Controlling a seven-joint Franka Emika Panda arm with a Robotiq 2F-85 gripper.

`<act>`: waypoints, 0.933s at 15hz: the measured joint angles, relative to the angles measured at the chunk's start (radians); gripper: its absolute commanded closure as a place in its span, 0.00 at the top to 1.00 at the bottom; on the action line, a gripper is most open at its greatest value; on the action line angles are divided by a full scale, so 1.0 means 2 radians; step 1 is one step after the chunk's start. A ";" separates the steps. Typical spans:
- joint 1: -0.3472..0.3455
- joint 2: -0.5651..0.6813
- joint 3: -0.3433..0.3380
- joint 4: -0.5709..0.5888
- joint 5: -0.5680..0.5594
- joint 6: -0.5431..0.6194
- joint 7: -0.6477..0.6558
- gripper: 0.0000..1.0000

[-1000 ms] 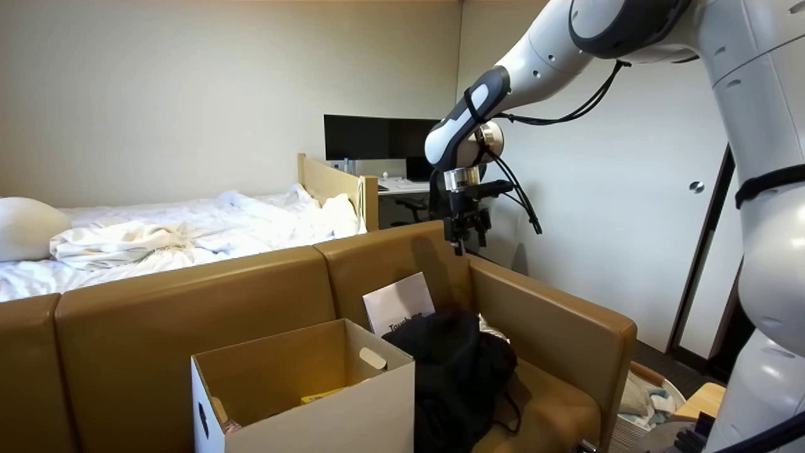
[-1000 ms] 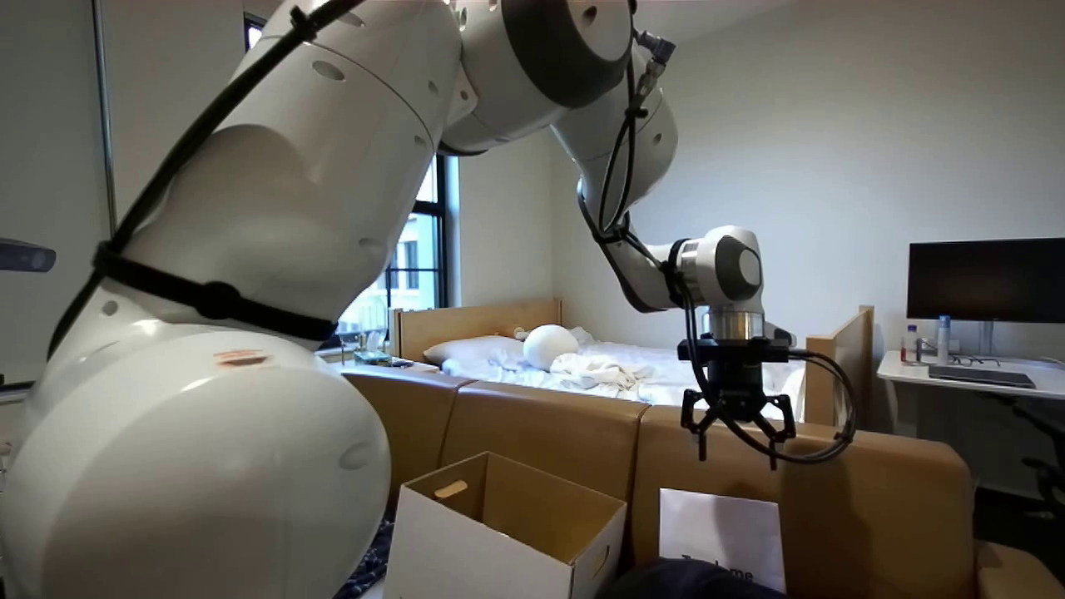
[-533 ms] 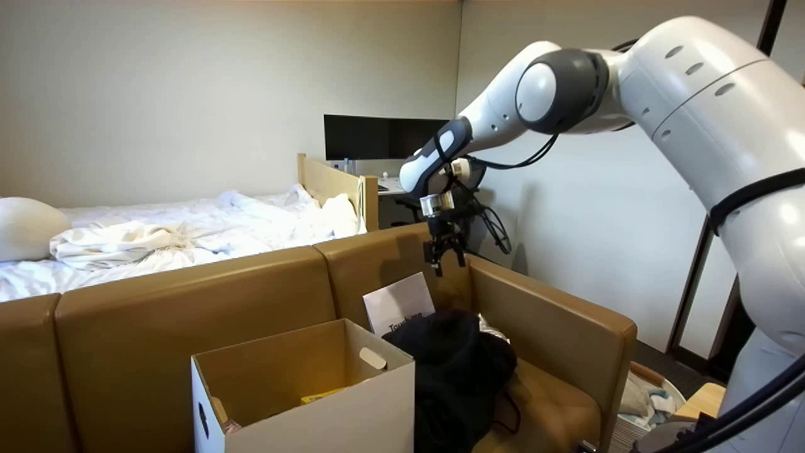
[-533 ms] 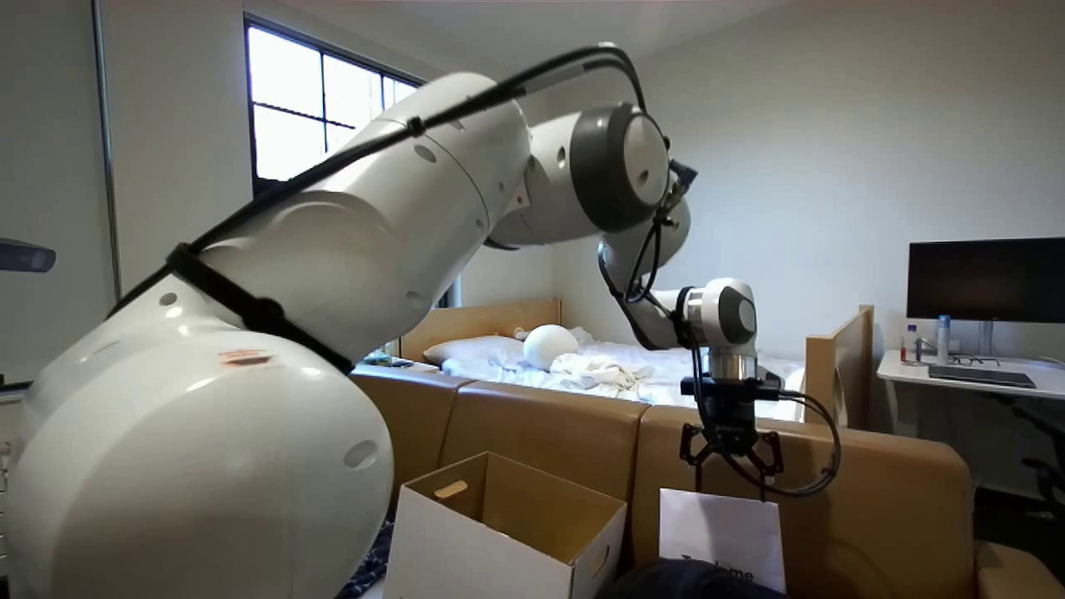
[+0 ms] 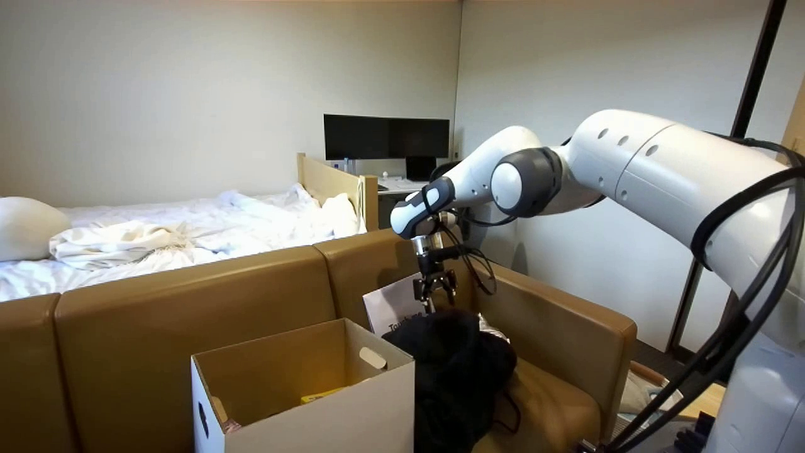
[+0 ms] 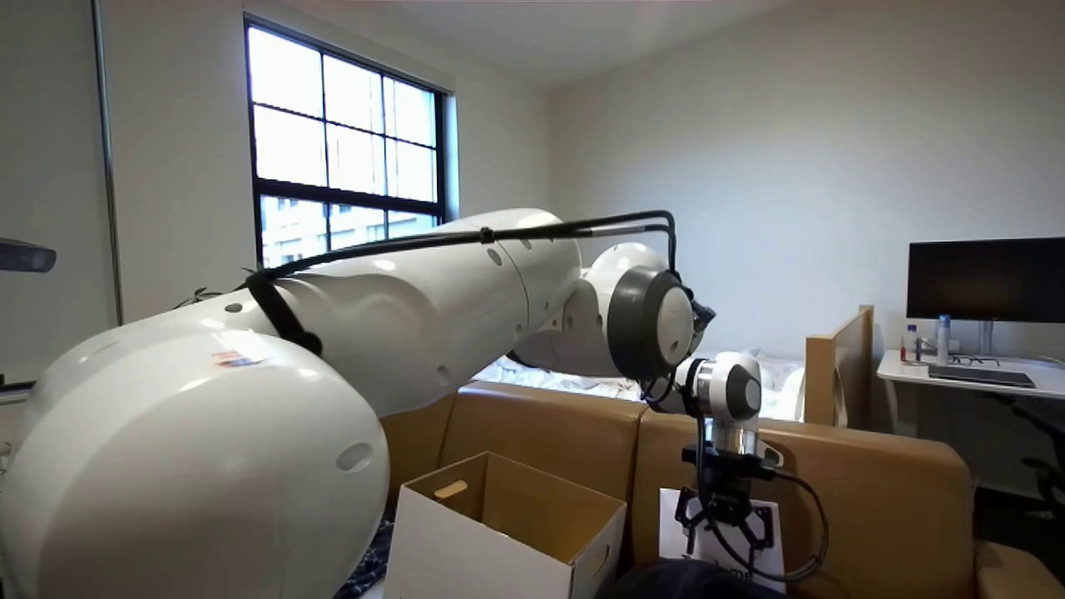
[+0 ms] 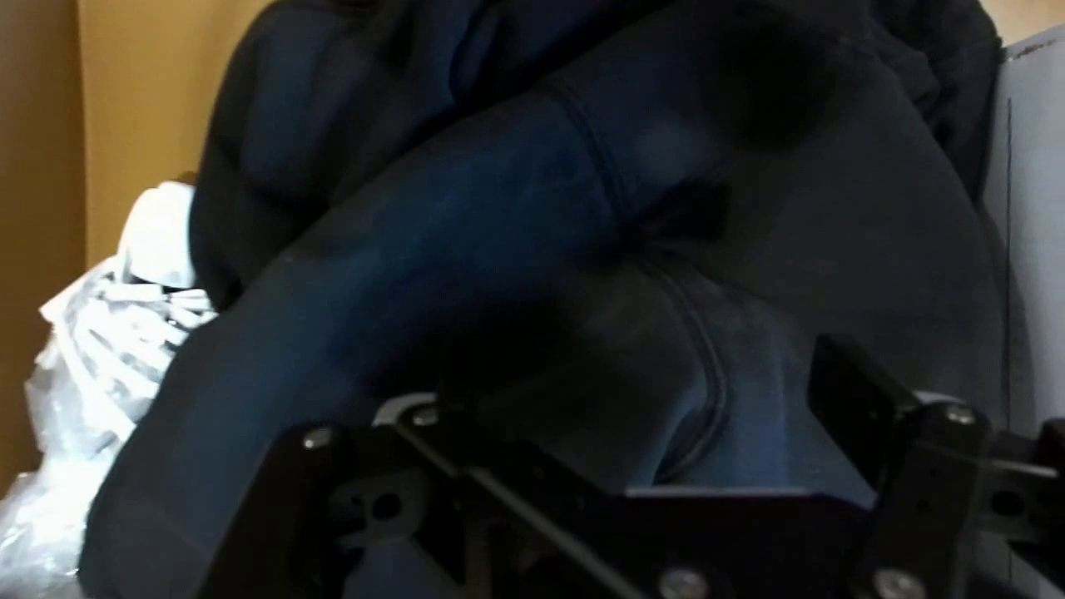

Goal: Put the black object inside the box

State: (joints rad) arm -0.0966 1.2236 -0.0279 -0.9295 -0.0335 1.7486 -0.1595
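Black object [image 5: 456, 371]: in an exterior view you find it on the sofa [image 5: 157, 327], outside the box [image 5: 327, 415] and just beside it. This angle alone gives you a yellow item [image 5: 321, 396] within the box. Your gripper [image 5: 441, 306] hangs at the object's top; you cannot tell contact from here. A lettered white sheet [image 5: 385, 308] leans against the sofa.

In an exterior view you have the window [image 6: 354, 146], seen only here. Of the object, you get just a dark upper curve at the lower margin, with the gripper above it, in front of the sheet.

In the wrist view you have seams and folds on the object, and a clear plastic bag [image 7: 125, 358] beside it. Your gripper stands released, its fingers [image 7: 861, 408] spread apart over the object.
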 measured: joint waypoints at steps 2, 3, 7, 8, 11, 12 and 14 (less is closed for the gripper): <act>0.002 0.039 0.012 0.047 0.010 0.003 0.000 1.00; 0.005 0.056 0.015 0.068 0.011 0.004 0.000 1.00; 0.017 0.109 0.020 0.139 0.011 0.006 0.004 1.00; 0.019 0.121 0.020 0.153 0.011 0.005 0.007 1.00; 0.022 0.131 0.017 0.157 0.011 0.009 0.015 0.75; 0.023 0.132 0.016 0.157 0.011 0.008 0.016 0.74; 0.024 0.132 0.012 0.157 0.011 0.004 0.018 0.60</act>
State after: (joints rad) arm -0.0483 1.4871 -0.0043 -0.6151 -0.0123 1.7557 -0.1226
